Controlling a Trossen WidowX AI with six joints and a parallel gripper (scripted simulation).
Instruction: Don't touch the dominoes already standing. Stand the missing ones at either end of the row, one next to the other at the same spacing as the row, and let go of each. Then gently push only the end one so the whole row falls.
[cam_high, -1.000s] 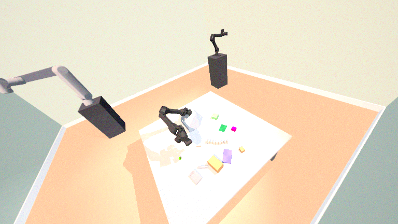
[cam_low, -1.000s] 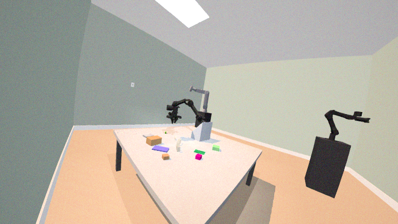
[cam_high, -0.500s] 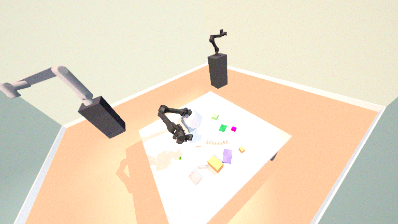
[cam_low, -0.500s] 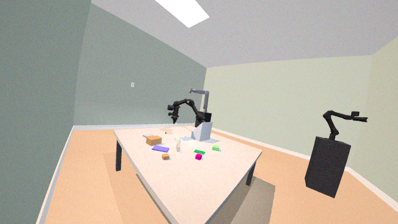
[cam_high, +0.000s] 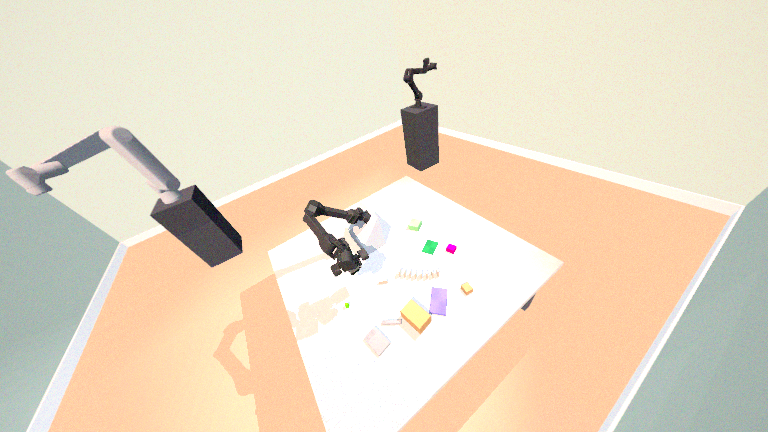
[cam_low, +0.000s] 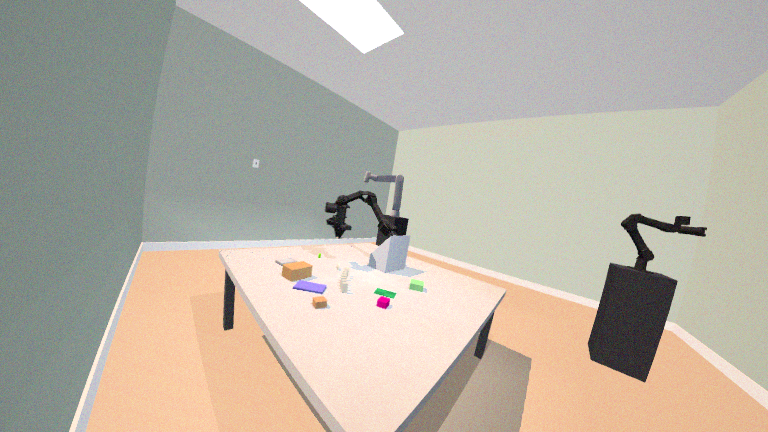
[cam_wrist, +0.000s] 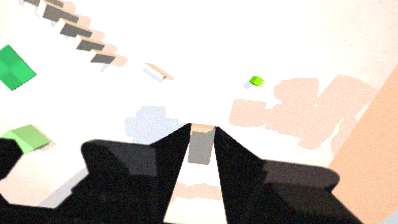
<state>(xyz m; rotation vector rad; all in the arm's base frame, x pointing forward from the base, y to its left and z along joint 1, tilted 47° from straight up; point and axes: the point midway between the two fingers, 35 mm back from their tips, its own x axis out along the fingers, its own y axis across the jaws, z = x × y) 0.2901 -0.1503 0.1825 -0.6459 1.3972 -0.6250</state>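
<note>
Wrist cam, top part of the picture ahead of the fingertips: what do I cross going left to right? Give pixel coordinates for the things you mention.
Green flat piece (cam_high: 430, 247) (cam_low: 385, 292) (cam_wrist: 16, 68) → row of standing dominoes (cam_high: 417, 274) (cam_low: 344, 280) (cam_wrist: 75, 29) → loose domino lying apart from the row (cam_high: 382, 282) (cam_wrist: 157, 73) → small lime-green block (cam_high: 346, 305) (cam_low: 319, 255) (cam_wrist: 256, 80)

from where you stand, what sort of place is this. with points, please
Probably a robotics lab or test room: a black arm (cam_high: 349, 260) (cam_low: 338, 231) works over a table (cam_high: 370, 397) (cam_low: 375, 365), while a pale arm (cam_high: 142, 155) (cam_low: 398, 196) stands on a dark pedestal (cam_high: 201, 228).
</note>
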